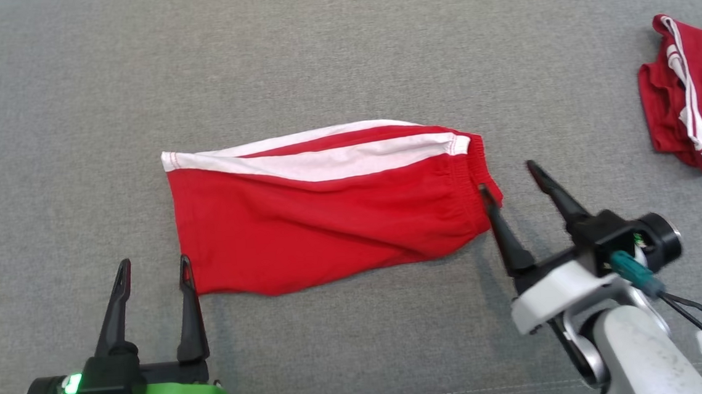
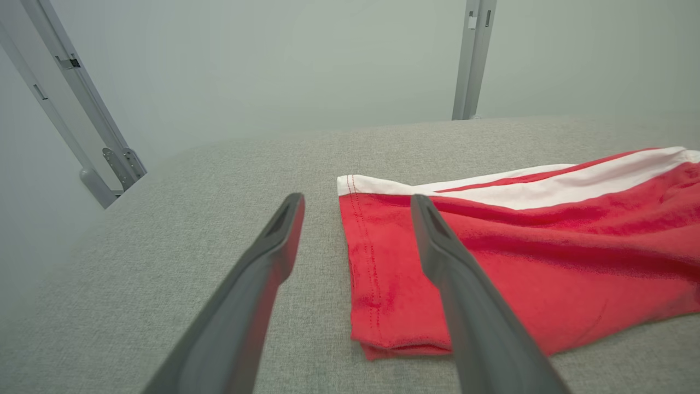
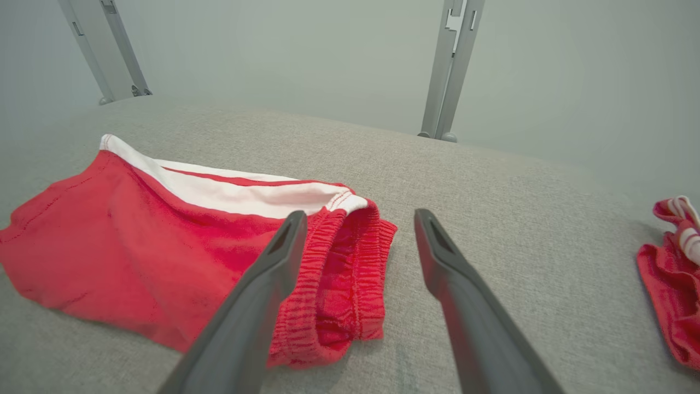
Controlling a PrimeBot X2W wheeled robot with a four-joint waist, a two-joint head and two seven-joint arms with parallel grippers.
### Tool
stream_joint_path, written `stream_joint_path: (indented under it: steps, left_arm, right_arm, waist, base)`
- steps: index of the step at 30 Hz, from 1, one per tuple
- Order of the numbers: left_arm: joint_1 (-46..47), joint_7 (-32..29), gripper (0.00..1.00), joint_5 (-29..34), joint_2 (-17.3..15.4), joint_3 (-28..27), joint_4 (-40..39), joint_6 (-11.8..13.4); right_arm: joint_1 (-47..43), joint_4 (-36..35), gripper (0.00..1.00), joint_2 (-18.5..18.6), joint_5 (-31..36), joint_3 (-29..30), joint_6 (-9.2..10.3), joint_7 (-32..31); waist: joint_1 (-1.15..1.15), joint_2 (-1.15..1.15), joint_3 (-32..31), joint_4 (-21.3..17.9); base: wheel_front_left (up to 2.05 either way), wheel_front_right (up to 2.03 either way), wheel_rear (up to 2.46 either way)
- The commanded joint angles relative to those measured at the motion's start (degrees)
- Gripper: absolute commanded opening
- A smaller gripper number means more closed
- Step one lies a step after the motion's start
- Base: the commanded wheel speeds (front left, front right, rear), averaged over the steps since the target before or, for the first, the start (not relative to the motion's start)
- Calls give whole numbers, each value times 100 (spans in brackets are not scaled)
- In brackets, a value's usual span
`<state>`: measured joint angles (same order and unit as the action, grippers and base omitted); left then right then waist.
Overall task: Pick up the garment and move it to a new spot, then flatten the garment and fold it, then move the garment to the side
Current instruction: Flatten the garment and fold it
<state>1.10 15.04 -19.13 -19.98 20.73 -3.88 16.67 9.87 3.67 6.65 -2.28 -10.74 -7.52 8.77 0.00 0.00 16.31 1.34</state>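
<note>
light: bright, even | shadows: faint, soft | focus: sharp | wrist views: edges bowed

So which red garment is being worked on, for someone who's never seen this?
Look at the wide grey fabric surface. Near its middle, between the left gripper and right gripper, lies a pair of red shorts, spread flat with two white stripes along the far edge. The other red garment sits folded at the surface's far right.

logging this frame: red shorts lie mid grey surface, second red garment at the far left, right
No: the second red garment lies at the far right, as the head view shows. The red shorts do lie mid grey surface.
</note>
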Motion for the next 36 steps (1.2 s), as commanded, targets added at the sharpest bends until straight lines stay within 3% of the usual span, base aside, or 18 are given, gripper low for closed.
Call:
stream_joint_path:
  steps: [1,10,22,28,33,34,35,36]
  left_arm:
    - [-147,14,100,160,177,-129,-44,-105]
    - [-274,15,100,621,879,-615,-2,-706]
    - [-136,15,100,969,1387,-1154,41,-1296]
    - [-54,15,100,1088,1535,-1329,88,-1556]
    - [-59,15,100,1168,1614,-1439,106,-1681]
    - [-64,16,100,1187,1626,-1454,114,-1711]
    - [-71,16,100,1191,1636,-1473,120,-1721]
    - [-81,16,100,1207,1643,-1497,122,-1732]
  right_arm:
    - [179,75,100,-25,77,-169,7,-171]
    - [424,382,100,-46,249,-106,8,-945]
    - [609,581,100,-120,475,470,8,-1537]
    - [772,992,100,-165,248,650,9,-1676]
    - [940,1469,100,-277,-467,586,8,-1836]
    - [992,1536,71,-291,-596,526,5,-1813]
    - [1037,1602,15,-311,-840,500,4,-1758]
    - [1047,1696,0,-337,-1228,454,2,-1784]
  waist:
    - [0,0,34,131]
    - [0,0,140,499]
    - [0,0,479,609]
    - [0,0,509,668]
    - [0,0,494,727]
    - [0,0,491,733]
    - [0,0,483,736]
    - [0,0,471,733]
  base:
    - [0,0,0]
    - [0,0,0]
    - [0,0,0]
    - [0,0,0]
    - [0,0,0]
    - [0,0,0]
    - [0,0,0]
    - [0,0,0]
